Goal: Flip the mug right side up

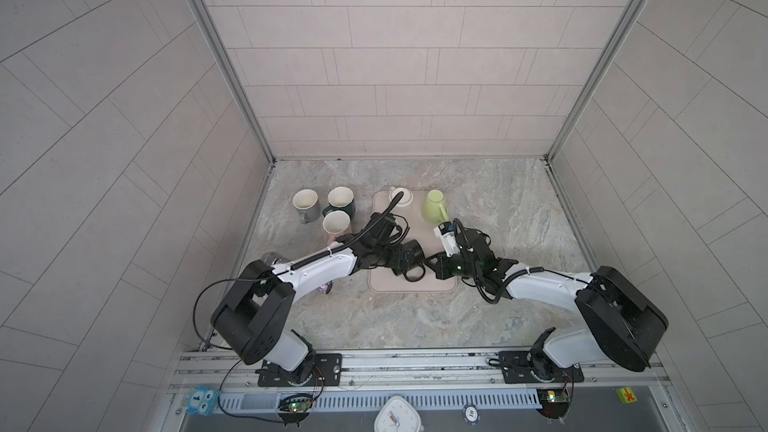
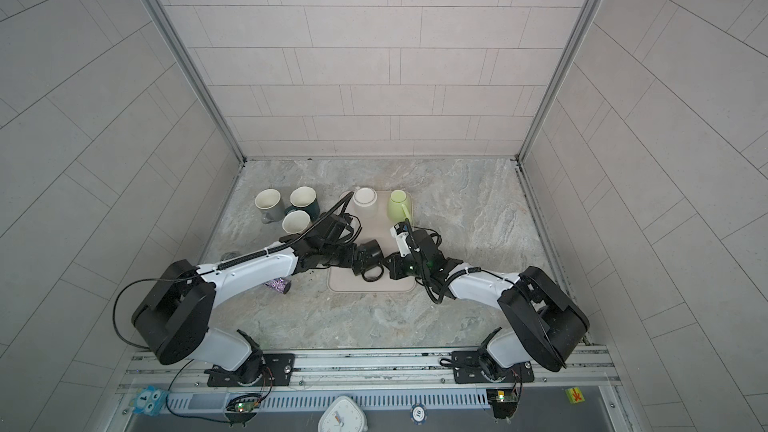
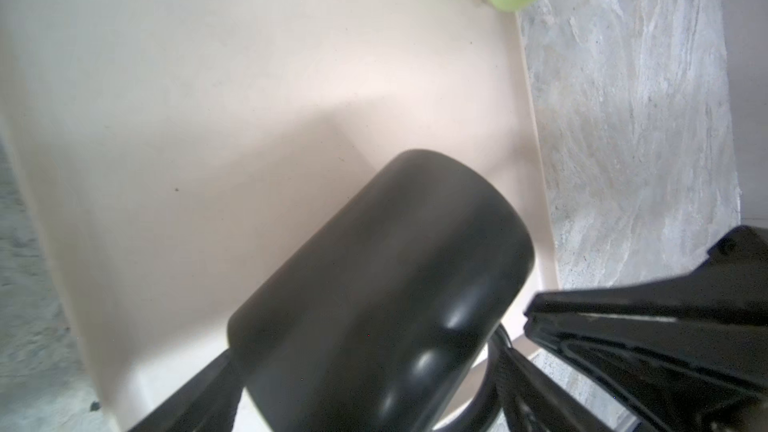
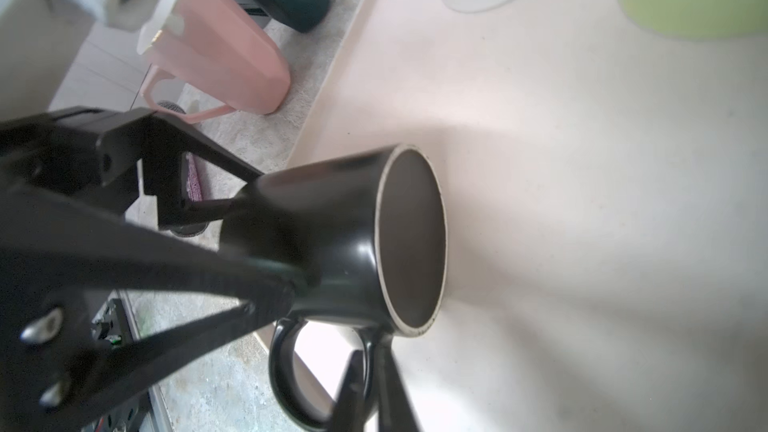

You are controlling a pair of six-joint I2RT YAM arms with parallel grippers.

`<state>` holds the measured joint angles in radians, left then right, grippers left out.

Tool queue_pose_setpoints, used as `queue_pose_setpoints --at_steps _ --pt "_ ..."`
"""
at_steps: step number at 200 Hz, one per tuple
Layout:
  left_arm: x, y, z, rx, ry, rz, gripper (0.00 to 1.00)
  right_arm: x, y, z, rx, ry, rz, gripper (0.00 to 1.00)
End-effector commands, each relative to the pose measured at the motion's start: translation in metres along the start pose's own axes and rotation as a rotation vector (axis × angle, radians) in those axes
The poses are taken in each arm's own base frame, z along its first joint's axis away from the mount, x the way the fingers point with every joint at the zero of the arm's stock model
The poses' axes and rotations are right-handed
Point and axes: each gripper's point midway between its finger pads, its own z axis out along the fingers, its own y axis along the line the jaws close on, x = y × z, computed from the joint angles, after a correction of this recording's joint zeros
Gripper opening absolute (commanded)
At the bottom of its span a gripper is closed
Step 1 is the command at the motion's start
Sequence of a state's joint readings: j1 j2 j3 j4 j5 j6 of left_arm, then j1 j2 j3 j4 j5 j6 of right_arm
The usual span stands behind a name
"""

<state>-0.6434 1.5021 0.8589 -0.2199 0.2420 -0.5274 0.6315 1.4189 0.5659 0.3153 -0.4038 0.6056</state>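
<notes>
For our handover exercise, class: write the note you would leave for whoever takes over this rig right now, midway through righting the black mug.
Left pincer: open, one finger on either side of the black mug.
Right pincer: shut on the mug's handle.
Mug: tipped on its side over the beige mat. Whether it rests on the mat or hangs just above it is unclear.
Done: the mug is no longer mouth down.
Left: bring the mouth up, stand the mug on its base on the mat, let go.
</notes>
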Motion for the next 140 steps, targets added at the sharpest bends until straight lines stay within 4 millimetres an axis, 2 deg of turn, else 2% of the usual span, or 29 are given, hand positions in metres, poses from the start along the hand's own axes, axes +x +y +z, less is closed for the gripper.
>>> queue_pose_setpoints --at_steps 1,53,82,90,104,126,140 --pt "-0.006 0.006 -0.007 -0.034 -0.026 -0.008 1.0 -0.016 0.007 -0.005 -0.025 -0.041 0.013 0.0" --pt "-0.005 0.004 -0.009 -0.025 -0.026 -0.005 1.0 -0.008 -0.004 -0.005 -0.049 0.003 0.12 0.0" --pt "-0.004 0.001 -0.009 0.0 -0.015 -0.009 1.0 0.012 -0.005 -0.016 -0.067 0.071 0.079 0.32" --pt "-0.002 0.001 -0.01 0.001 -0.011 -0.015 1.0 0.018 -0.002 -0.021 -0.078 0.091 0.063 0.38" --pt "0.0 0.003 -0.013 -0.002 -0.014 -0.028 1.0 0.024 0.001 -0.027 -0.093 0.096 0.033 0.42" --pt "0.003 0.003 -0.021 0.008 -0.038 -0.052 1.0 0.034 -0.008 -0.032 -0.018 0.113 -0.034 0.49" --pt "0.004 0.003 -0.022 0.03 -0.06 -0.084 1.0 0.034 -0.007 -0.034 -0.017 0.114 -0.041 0.52"
